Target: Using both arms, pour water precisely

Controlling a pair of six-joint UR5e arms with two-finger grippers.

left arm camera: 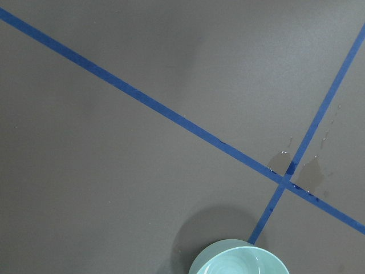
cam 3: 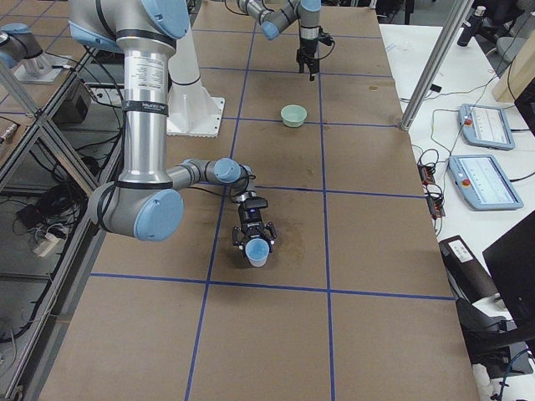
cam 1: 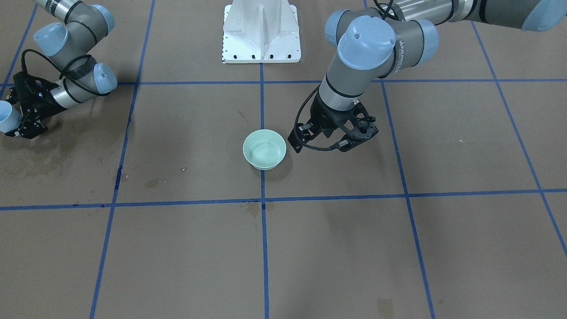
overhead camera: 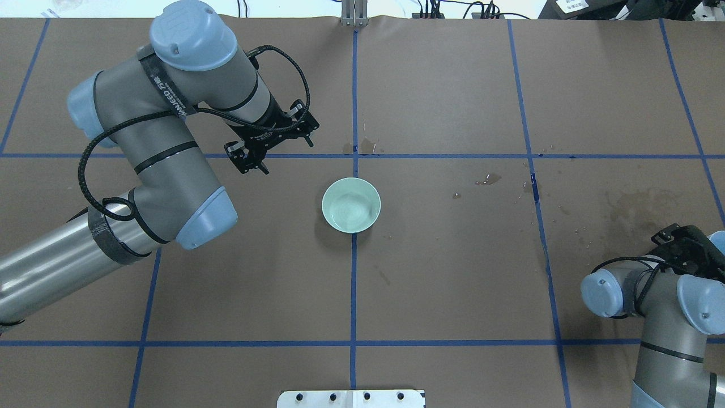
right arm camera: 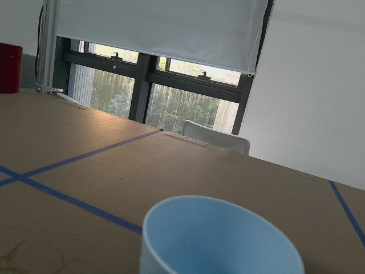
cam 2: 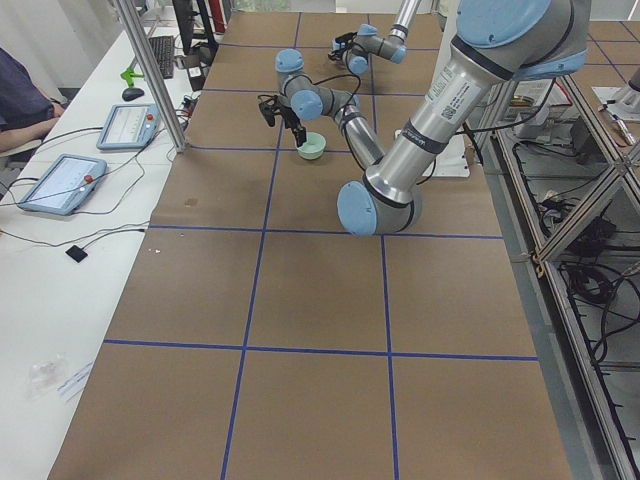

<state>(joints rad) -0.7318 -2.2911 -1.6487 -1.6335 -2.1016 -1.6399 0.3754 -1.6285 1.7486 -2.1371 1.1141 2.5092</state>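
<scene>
A pale green bowl (overhead camera: pixel 351 204) stands at the table's centre on a blue tape line; faint rings inside it may be water, and no stream shows. It also appears in the front view (cam 1: pixel 264 149) and at the bottom of the left wrist view (left arm camera: pixel 239 260). My left gripper (cam 1: pixel 347 145) hangs beside the bowl on my left, apart from it, empty, with its fingers wide open. My right gripper (cam 3: pixel 254 242) is low at the table's far right, open around a light blue cup (cam 3: pixel 257 253) that stands upright. The cup fills the bottom of the right wrist view (right arm camera: pixel 219 240).
Brown paper with a blue tape grid covers the table. Wet stains lie near the right gripper (overhead camera: pixel 640 204) and beyond the bowl (overhead camera: pixel 365 147). The white pedestal base (cam 1: pixel 261 31) is at the robot's edge. Tablets (cam 3: pixel 485 125) and a seated person (cam 2: pixel 20 100) are beside the table.
</scene>
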